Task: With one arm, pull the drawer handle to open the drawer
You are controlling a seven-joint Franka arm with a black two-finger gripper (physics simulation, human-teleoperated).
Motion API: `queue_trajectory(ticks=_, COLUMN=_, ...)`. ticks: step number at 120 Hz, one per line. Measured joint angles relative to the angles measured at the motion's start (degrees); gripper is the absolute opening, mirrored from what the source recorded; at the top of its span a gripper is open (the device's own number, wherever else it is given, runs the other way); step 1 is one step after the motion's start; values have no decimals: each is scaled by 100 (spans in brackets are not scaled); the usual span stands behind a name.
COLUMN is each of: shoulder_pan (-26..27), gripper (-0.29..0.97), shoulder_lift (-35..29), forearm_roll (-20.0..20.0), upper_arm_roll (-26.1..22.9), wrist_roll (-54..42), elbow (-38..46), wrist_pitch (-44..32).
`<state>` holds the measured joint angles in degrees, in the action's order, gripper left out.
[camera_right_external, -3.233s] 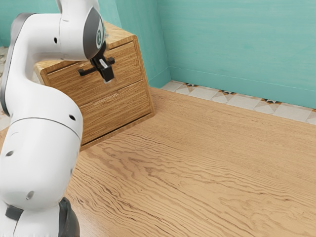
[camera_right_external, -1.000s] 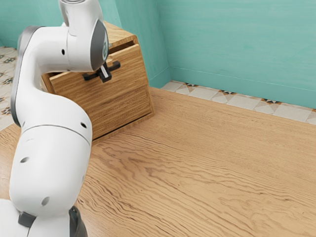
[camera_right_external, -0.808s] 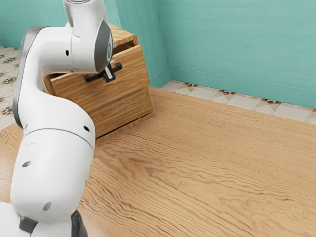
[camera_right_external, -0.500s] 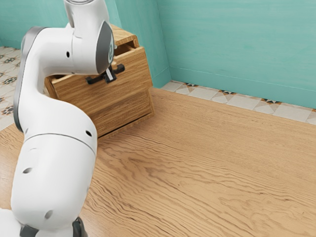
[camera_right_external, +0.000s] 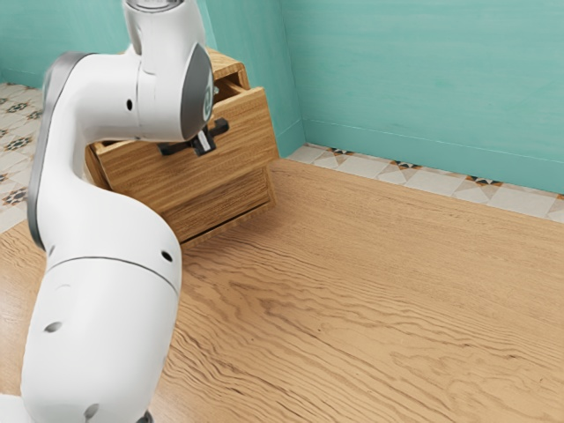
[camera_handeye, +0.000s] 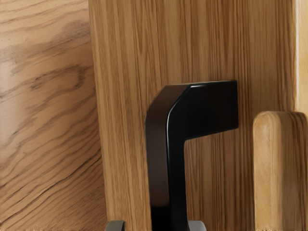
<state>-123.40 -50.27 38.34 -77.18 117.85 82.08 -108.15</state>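
Observation:
A wooden cabinet [camera_right_external: 231, 67] stands in the corner at the exterior view's upper left. Its top drawer [camera_right_external: 181, 172] is slid partly out, leaving a dark gap under the cabinet top. The black bar handle [camera_right_external: 174, 147] runs across the drawer front. My gripper [camera_right_external: 204, 141] is shut on that handle near its right end. In the wrist view the black handle [camera_handeye: 185, 144] rises against the drawer front [camera_handeye: 144, 57] right by my hand, and two grey fingertips [camera_handeye: 114, 225] flank its base.
The lower drawer [camera_right_external: 229, 198] sits flush in the cabinet. A wooden floor [camera_right_external: 370, 282] spreads to the exterior view's right, bounded by teal walls [camera_right_external: 423, 70] and a tiled strip [camera_right_external: 441, 181]. My own white arm [camera_right_external: 106, 264] occupies the left.
The top drawer has slid further out of the cabinet, with my gripper holding the handle and moving with it toward the exterior view's right and front.

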Motion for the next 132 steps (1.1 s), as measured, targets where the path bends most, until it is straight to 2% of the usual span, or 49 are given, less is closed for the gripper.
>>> queue_trajectory(ticks=132, shoulder_pan=994, gripper=7, shoulder_lift=-277, forearm_roll=17, upper_arm_roll=525, wrist_roll=252, elbow=486, wrist_pitch=259)
